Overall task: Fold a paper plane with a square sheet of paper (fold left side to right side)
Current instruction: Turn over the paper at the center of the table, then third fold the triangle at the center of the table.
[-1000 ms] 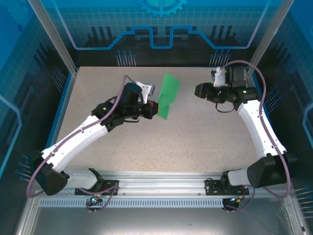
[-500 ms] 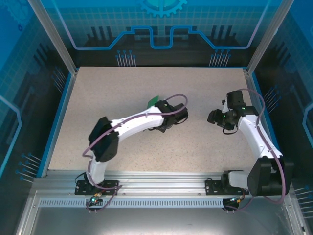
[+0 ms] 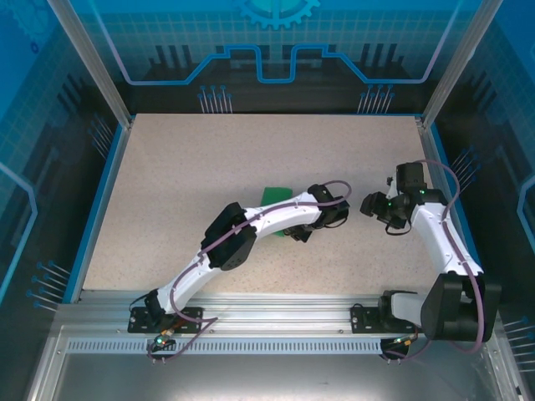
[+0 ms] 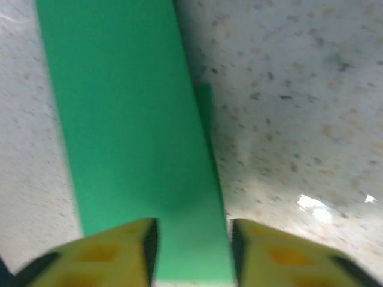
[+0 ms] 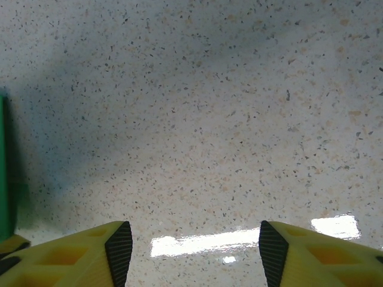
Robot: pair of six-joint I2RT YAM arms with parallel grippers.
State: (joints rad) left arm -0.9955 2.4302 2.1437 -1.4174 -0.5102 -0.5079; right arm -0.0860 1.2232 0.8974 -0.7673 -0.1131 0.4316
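Note:
The folded square sheet of paper [image 4: 131,119] is a long bright-green strip lying flat on the speckled table. It runs down between the yellow fingers of my left gripper [image 4: 194,230], whose jaws stand apart over its near end. From above, a corner of the green paper [image 3: 272,197] shows beside the stretched left arm, and the left gripper [image 3: 296,232] reaches across the table's middle. My right gripper [image 3: 369,205] hovers just to the right, open over bare table [image 5: 191,236]. A green sliver of the paper [image 5: 3,167] shows at the left edge of the right wrist view.
The speckled tabletop [image 3: 184,167] is bounded by a blue rim and clear enclosure walls [image 3: 92,192]. The left arm [image 3: 251,225] lies diagonally across the near middle. The two grippers are close to each other.
The left arm swung right and toward the near side, bringing the paper down flat on the table, and its jaws parted. The right arm drew back toward the near right.

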